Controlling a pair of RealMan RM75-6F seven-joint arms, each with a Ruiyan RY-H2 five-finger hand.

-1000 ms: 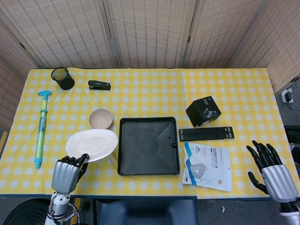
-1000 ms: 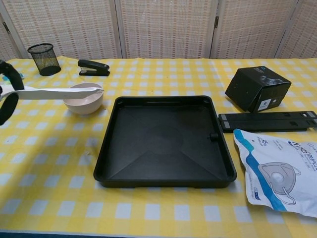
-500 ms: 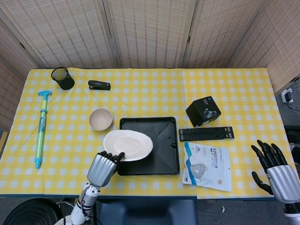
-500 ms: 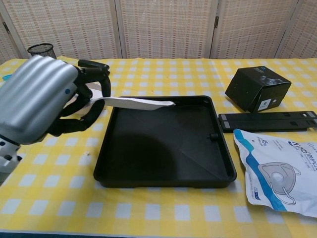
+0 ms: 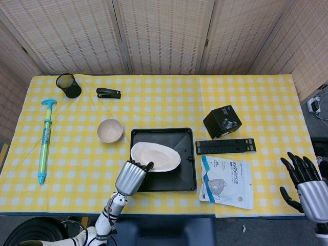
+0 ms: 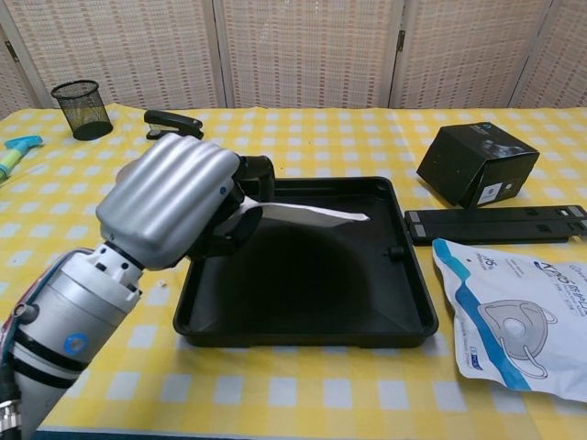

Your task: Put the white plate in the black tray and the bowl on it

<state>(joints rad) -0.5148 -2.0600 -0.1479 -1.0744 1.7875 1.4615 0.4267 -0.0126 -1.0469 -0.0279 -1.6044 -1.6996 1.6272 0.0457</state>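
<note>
My left hand [image 5: 132, 177] [image 6: 181, 202] grips the white plate [image 5: 156, 157] [image 6: 310, 214] by its near-left rim and holds it in the air over the black tray [image 5: 186, 177] [image 6: 303, 302]. The plate hangs tilted above the tray's left and middle part. The beige bowl [image 5: 110, 130] stands on the cloth left of the tray; the chest view hides it behind my hand. My right hand [image 5: 306, 184] hovers open at the table's near-right corner, fingers spread, holding nothing.
A mask packet [image 5: 226, 175] [image 6: 516, 314], a black bar [image 5: 225, 146] [image 6: 496, 224] and a black box [image 5: 222, 121] [image 6: 476, 163] lie right of the tray. A stapler [image 5: 108, 93] [image 6: 171, 124], mesh cup [image 5: 68, 85] [image 6: 81, 108] and blue-green syringe toy [image 5: 45, 140] sit at the back left.
My left hand has carried the plate rightward from beside the bowl to over the tray. My right hand has drifted slightly toward the near-right edge.
</note>
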